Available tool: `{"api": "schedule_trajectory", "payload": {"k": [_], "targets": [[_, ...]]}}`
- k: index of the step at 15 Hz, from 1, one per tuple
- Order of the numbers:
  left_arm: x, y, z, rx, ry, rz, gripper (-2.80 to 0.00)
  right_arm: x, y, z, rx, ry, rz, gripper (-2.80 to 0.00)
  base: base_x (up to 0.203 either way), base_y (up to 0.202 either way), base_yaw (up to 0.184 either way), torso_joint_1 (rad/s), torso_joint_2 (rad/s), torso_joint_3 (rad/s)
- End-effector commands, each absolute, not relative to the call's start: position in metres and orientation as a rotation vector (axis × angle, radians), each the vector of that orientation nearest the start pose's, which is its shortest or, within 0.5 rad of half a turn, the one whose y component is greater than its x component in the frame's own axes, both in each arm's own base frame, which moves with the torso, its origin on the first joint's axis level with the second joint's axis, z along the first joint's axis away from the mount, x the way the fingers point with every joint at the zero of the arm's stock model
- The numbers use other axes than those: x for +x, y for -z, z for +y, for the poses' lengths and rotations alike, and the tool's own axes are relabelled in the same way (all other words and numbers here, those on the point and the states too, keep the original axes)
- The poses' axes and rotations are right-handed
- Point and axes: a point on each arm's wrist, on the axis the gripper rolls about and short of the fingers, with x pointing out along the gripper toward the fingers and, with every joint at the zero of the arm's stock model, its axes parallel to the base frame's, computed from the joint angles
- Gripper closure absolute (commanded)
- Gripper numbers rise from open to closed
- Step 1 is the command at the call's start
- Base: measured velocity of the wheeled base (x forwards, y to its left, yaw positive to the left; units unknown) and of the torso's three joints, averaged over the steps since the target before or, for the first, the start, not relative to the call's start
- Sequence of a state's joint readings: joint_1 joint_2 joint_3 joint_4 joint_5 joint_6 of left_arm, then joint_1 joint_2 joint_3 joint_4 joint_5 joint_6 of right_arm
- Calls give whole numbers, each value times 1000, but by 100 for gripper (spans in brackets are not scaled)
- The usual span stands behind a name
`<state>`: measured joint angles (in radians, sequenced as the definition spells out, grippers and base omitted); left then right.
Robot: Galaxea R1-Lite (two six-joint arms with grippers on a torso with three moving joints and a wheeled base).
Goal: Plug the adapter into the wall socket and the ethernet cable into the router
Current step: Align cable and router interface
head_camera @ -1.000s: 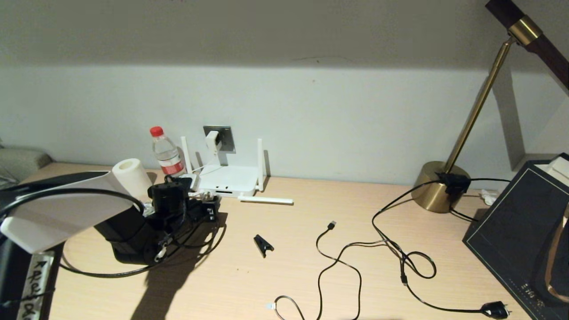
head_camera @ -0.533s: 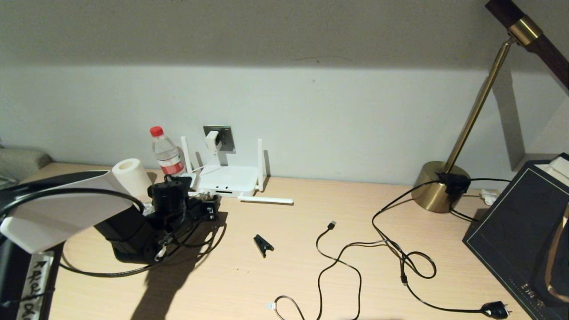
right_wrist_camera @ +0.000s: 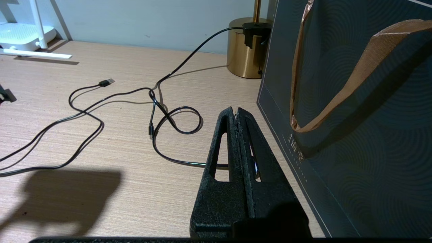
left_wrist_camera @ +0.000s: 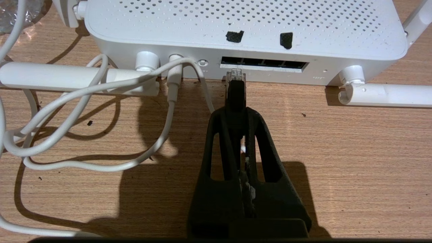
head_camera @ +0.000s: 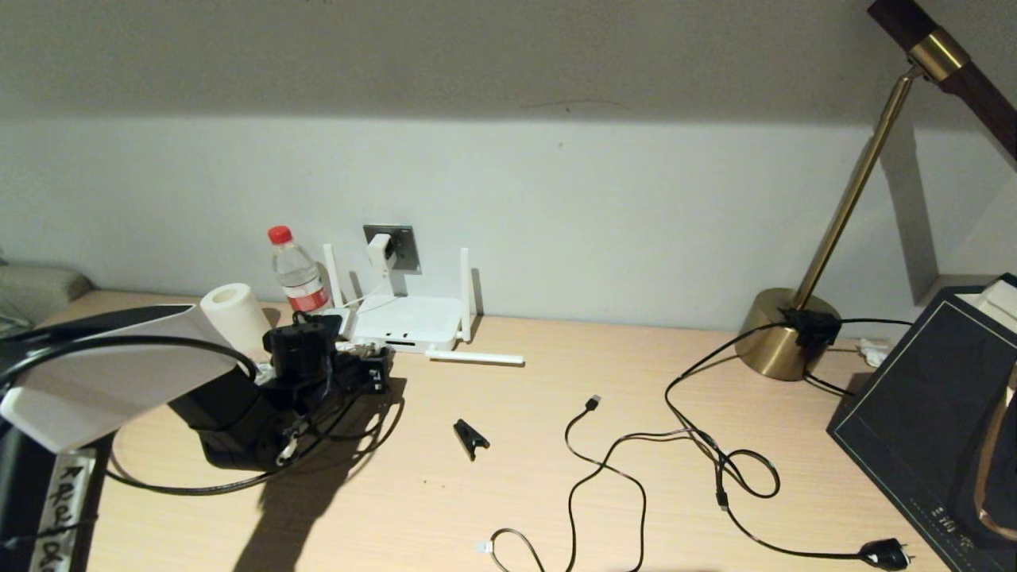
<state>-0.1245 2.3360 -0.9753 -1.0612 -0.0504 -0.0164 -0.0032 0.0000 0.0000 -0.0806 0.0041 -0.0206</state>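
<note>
Left tool (left_wrist_camera: 236, 111) pinches our ethernet cable (left_wrist_camera: 235, 88) just behind its clear plug, nose toward the router (left_wrist_camera: 243, 30) ports at 12 o'clock, nearly touching, keeping it level for entry. Right tool (right_wrist_camera: 237, 114) rests closed, empty.

Left arm (head_camera: 95, 373) has a white shell over a black wrist wrapped in black cables; both grippers, left (left_wrist_camera: 236, 111) and right (right_wrist_camera: 236, 114), are matte black plastic with slotted triangular fingers
</note>
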Motion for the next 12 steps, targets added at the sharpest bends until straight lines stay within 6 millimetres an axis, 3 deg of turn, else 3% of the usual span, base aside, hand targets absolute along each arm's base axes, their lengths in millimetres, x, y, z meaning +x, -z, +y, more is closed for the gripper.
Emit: {"api": "schedule_trajectory", "payload": {"k": [1,12], "targets": [[415,-33,-53,-6,171,287,0,-21,-76,0,-22,-1,-51,0,0,0,0,0,0,0],[419,-31,-53,-6,170,284,0,-21,-76,0,-22,-1,-51,0,0,0,0,0,0,0]]}}
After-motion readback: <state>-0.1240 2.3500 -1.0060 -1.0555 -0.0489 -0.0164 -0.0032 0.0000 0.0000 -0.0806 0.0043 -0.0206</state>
